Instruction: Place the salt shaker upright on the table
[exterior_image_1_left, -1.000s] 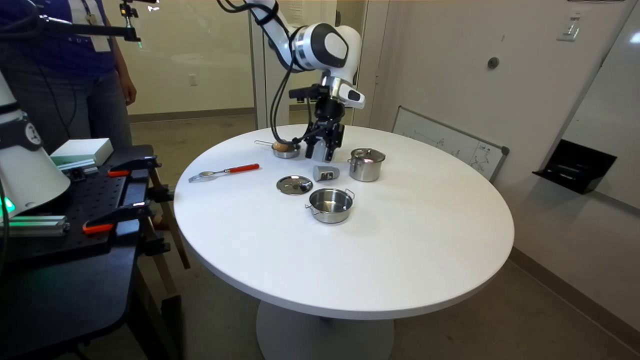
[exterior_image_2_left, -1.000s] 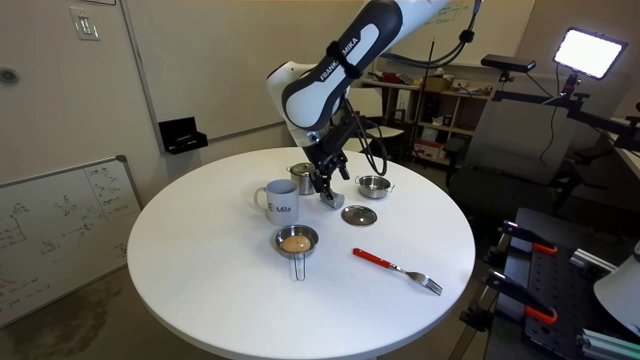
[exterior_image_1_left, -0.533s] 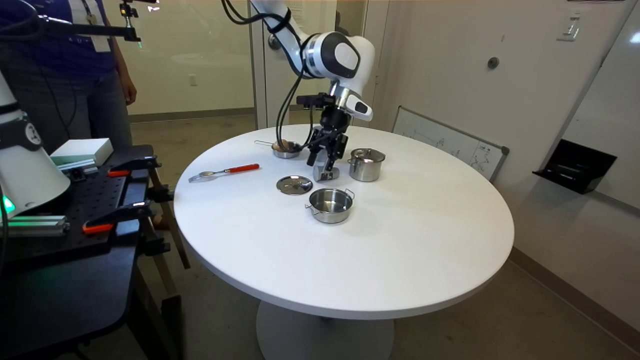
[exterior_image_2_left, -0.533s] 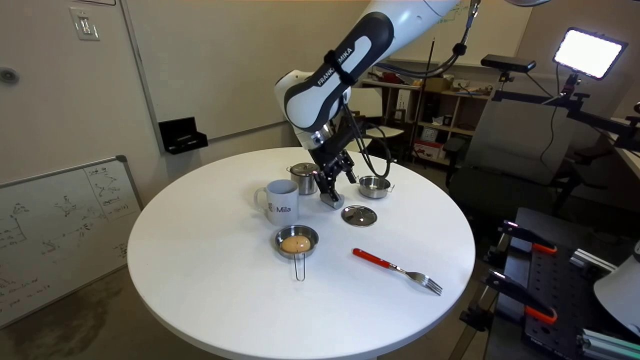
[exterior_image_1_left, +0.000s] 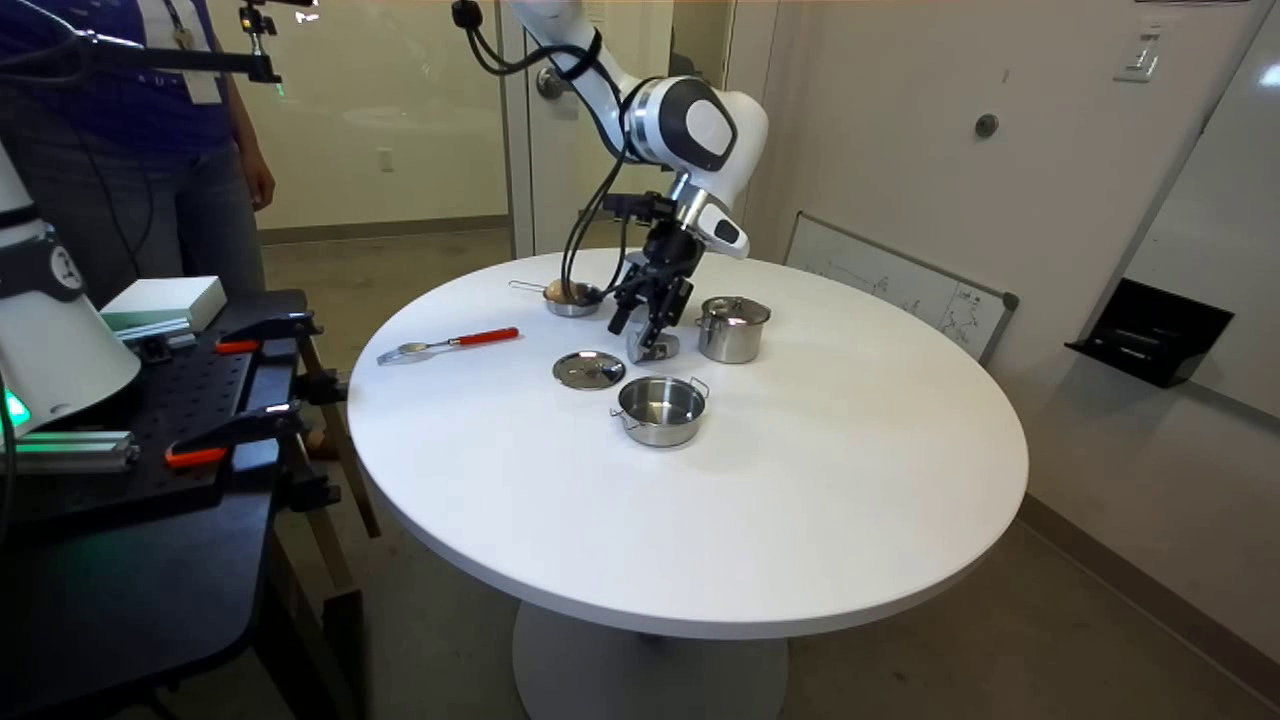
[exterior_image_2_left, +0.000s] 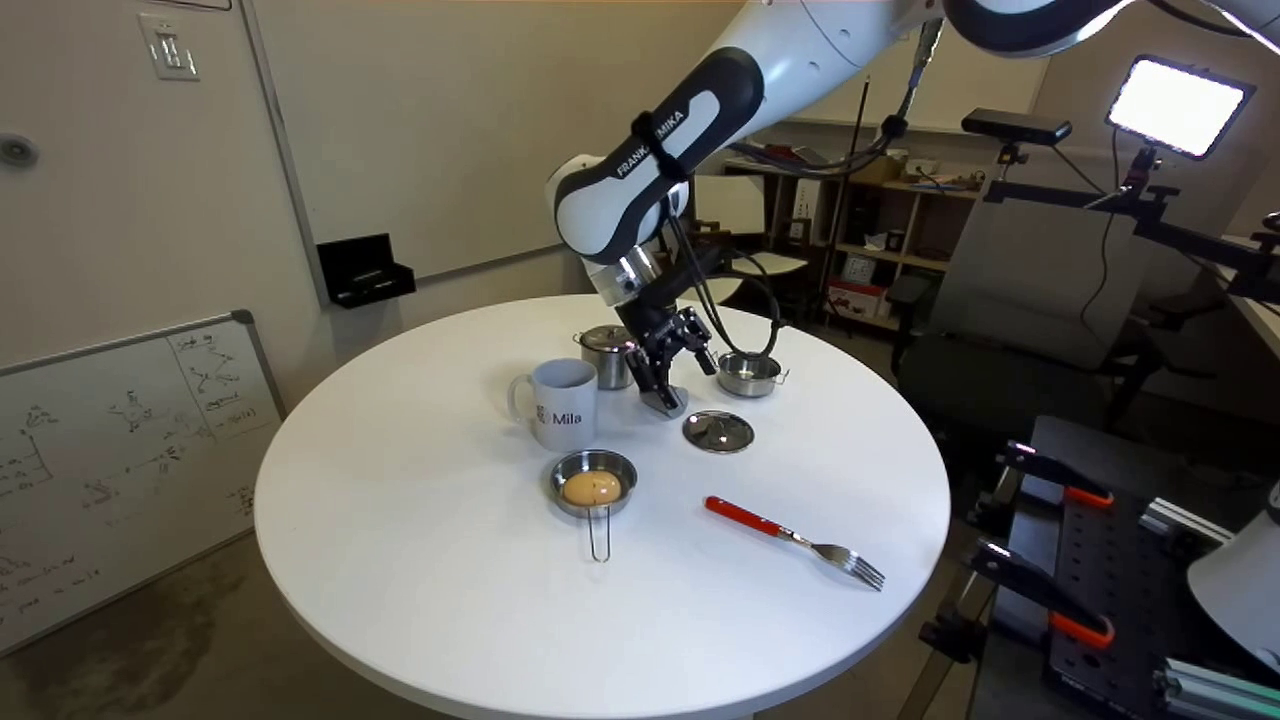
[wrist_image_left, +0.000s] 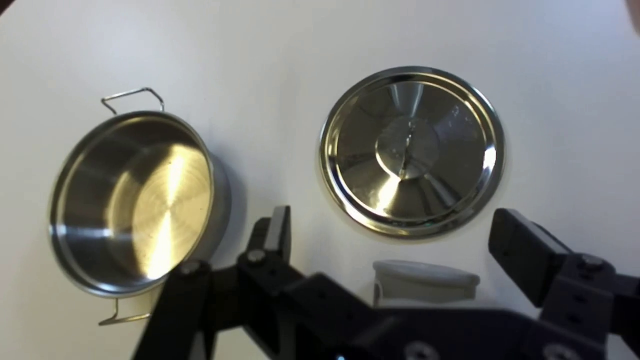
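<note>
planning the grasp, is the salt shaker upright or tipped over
Tipped over. In both exterior views the salt shaker lies on its side, lengthwise along the table, partly hidden by the open jaws.

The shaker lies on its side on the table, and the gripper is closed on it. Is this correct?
The gripper is open, not closed: the wrist view shows its fingers apart, with gaps beside the shaker. The shaker does lie on its side on the table.

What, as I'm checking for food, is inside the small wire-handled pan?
The small pan holds an egg-shaped tan thing; the spot beneath it is covered and cannot be seen.
</note>
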